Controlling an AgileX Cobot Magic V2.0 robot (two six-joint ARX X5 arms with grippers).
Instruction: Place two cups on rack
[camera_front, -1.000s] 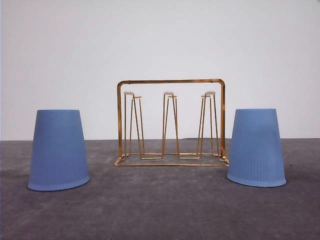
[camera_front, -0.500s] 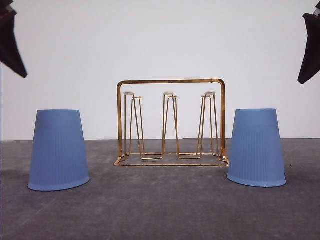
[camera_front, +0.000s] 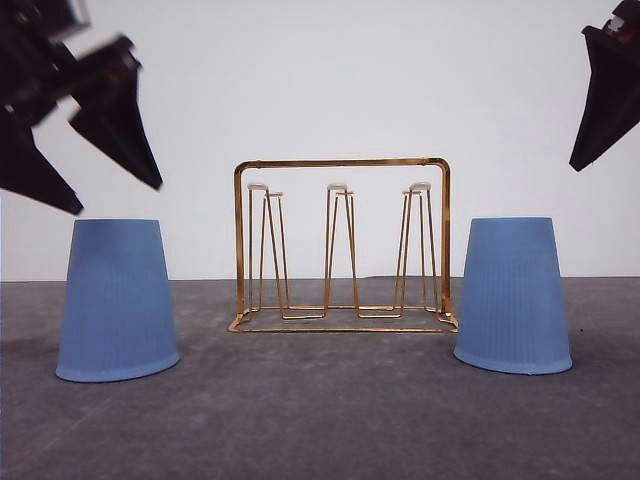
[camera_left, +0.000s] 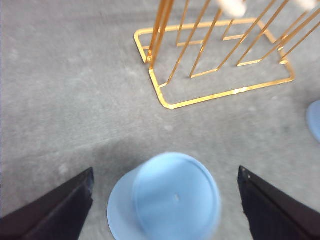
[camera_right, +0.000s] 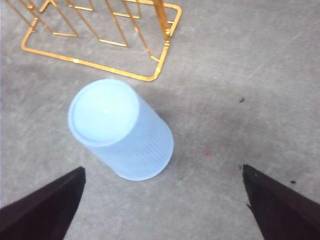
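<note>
Hanging high over the gray table (camera_front: 320, 420), the left gripper (camera_front: 100, 170) had its two dark fingers (camera_left: 50, 210) spread wide apart, holding nothing. Right under the gap between those fingers stood the left cup (camera_front: 117, 300), blue and upside down. The right gripper (camera_right: 160, 210) was up high too, fingers spread wide and holding nothing. Below it and a little to one side stood the right cup (camera_front: 513, 295), also upside down. The gold rack (camera_front: 342, 245) stood between the two cups, touching neither one, its top about as high as both grippers' fingertips, with bare pegs.
</note>
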